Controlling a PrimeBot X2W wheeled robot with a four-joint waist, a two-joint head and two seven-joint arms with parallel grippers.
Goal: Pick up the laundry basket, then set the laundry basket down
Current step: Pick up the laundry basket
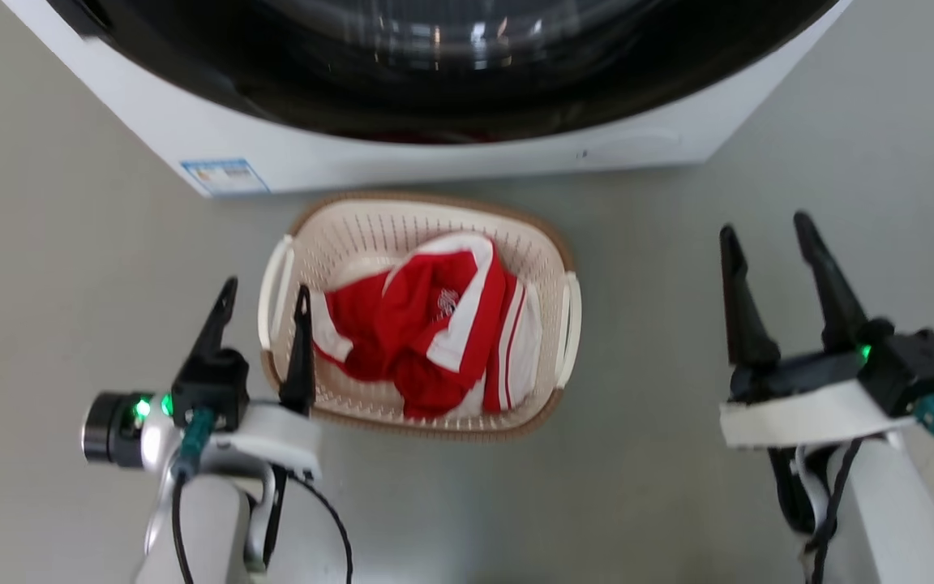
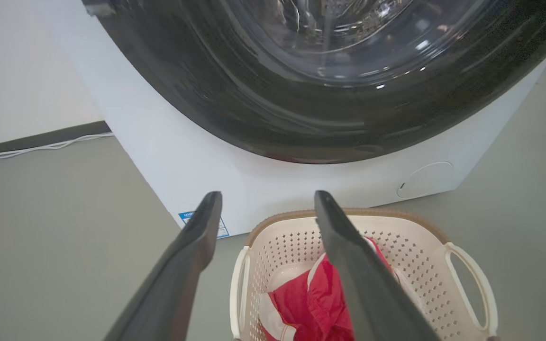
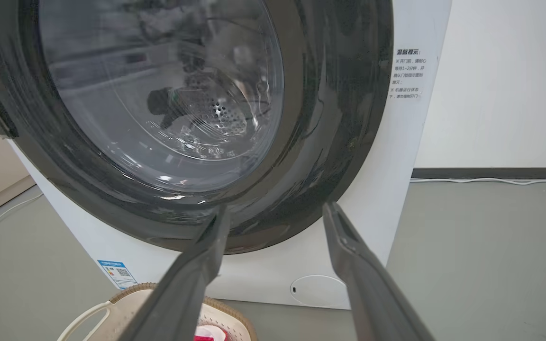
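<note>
In the head view the laundry basket [image 1: 353, 235] is sitting on the floor [image 1: 70, 259], the left gripper's [image 1: 266, 284] wide, empty jaws framing its left side, the right gripper [image 1: 764, 223] gaping empty well off its right side. The left wrist view is showing it beneath those jaws; the right wrist view, at lower left.

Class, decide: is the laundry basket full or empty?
Partly full: a crumpled red-and-white garment lies inside the laundry basket, its perforated walls bare above it.

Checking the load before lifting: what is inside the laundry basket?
A crumpled red and white garment lies in the laundry basket, covering most of its floor. Whether anything lies beneath the cloth cannot be seen.
</note>
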